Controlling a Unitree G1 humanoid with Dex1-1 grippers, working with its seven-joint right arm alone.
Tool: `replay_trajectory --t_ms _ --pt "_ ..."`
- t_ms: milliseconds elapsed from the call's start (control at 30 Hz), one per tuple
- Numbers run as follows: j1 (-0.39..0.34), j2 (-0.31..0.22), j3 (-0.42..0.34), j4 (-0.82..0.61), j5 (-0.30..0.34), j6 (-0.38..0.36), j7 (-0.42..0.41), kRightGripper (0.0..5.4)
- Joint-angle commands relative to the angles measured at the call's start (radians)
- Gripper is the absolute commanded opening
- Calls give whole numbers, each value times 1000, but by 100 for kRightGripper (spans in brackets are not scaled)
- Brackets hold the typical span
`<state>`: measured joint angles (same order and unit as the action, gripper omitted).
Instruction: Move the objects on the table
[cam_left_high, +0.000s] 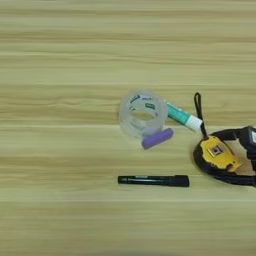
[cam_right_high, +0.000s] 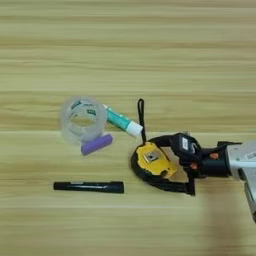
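Five small items are seen grouped near the middle of the broad light wooden table (cam_right_high: 128, 45) with pale horizontal grain. A clear plastic tape roll (cam_right_high: 83, 120) is stood on its flat side, with a short purple cylinder (cam_right_high: 97, 144) lying against its near edge and a green-and-white tube (cam_right_high: 119, 121) lying tilted just beside its right side. A slim black marker (cam_right_high: 89, 187) is laid apart, nearer the robot.

The yellow-and-black tape measure (cam_right_high: 152, 161), whose black strap (cam_right_high: 141, 117) is stretched away toward the tube's white cap, is flanked by the two black fingers of the right gripper (cam_right_high: 172, 162), which are curved around its body from the right. The fingers are judged to be wide open around it, not grasping it.

The task is judged to be at an early stage: one item is being reached for, and the other four are left lying untouched
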<state>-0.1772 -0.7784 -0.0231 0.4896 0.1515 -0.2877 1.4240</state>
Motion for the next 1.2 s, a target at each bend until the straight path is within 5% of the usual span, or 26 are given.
replay_trajectory --t_ms 33,633,833,1200 --pt "-83 -71 -46 -10 7 -26 -42 470" --pt "-256 -91 -46 276 -121 -125 -170 470" --pt "-322 -79 -37 362 -178 -118 -263 470" --pt "-359 -42 -38 382 -190 -98 -346 470"
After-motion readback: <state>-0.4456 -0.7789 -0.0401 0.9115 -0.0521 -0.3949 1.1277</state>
